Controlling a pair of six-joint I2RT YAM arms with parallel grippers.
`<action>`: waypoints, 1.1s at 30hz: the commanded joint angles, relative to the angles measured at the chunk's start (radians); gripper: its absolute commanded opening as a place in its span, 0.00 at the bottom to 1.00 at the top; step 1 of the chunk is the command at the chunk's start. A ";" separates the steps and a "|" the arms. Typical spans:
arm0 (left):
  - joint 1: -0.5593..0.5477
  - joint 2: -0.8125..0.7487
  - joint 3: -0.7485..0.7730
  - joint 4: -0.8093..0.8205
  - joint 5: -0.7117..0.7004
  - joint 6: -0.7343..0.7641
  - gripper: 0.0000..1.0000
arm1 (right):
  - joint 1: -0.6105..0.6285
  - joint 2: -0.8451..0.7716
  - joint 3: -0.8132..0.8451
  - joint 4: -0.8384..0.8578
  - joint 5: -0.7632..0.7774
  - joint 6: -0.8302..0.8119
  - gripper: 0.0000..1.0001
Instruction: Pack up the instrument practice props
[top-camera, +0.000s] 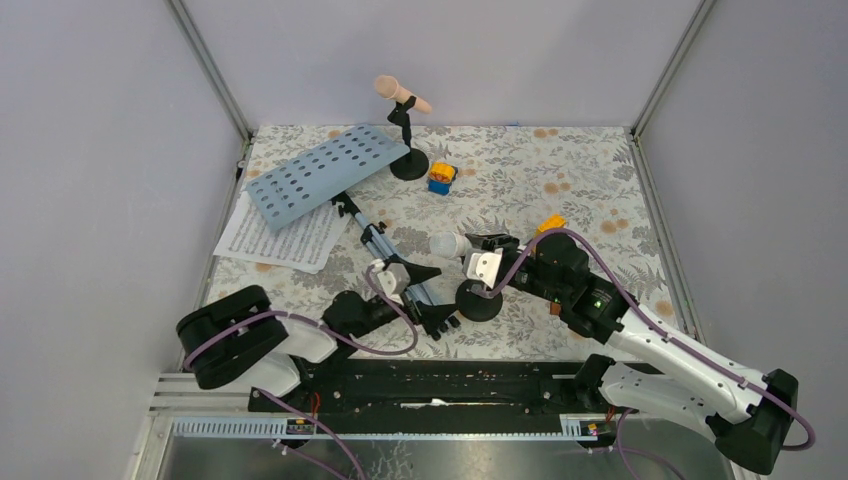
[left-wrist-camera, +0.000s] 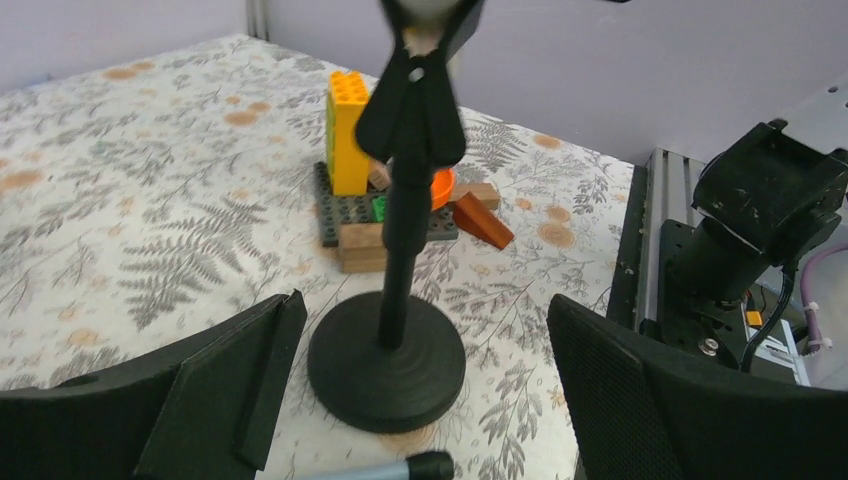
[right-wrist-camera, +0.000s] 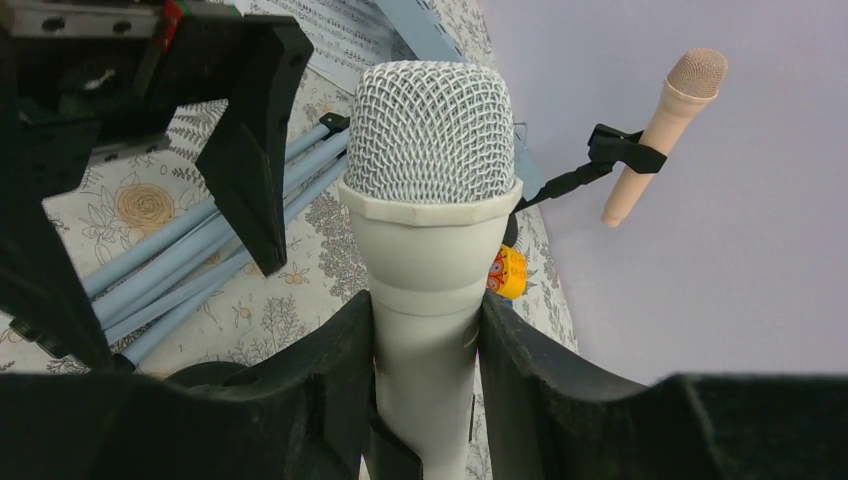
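Two grippers work one spot, near-centre of the floral-patterned table (top-camera: 580, 170). The right gripper (right-wrist-camera: 425, 345) is clamped on the white microphone (right-wrist-camera: 432, 200), its black fingers (right-wrist-camera: 330, 380) pressed to both sides of the smooth off-white handle just below the silver mesh head. The mic sits atop the near black round-based mic holder (left-wrist-camera: 387, 360), which has a thin black post, a ribbed disc foot flat on the table and a clip at the top. Can't tell whether the clip grips the handle. The left gripper (left-wrist-camera: 425, 330) is spread wide with nothing in it, its fingers (left-wrist-camera: 250, 390) either side of the thin black post, well above that disc foot; contact unclear. The pink microphone (top-camera: 403, 95), with its pink mesh head, is clipped at a tilt in the far black round-based mic holder (top-camera: 409, 165) at the far edge, left of centre. The light-blue perforated music rack (top-camera: 325, 175), a flat panel with rows of round holes, lies far left. Its light-blue tripod legs (top-camera: 380, 245) are folded together and run toward the left gripper. The white sheet-music pages (top-camera: 280, 238), printed with staves, lie at the left, partly under the rack. The colourful toy blocks: one (top-camera: 441, 177) just right of the far holder's foot, more with the brown wooden blocks (left-wrist-camera: 365, 245) right of the near holder.
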 joint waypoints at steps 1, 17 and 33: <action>-0.063 0.068 0.093 0.194 -0.059 0.112 0.99 | 0.003 -0.023 0.003 0.028 0.025 0.055 0.30; -0.091 0.040 0.066 0.194 -0.118 0.124 0.99 | 0.003 -0.031 -0.021 0.029 0.044 0.006 0.72; -0.096 0.085 0.117 0.195 -0.143 0.149 0.99 | 0.003 0.026 -0.018 0.105 -0.018 0.007 0.31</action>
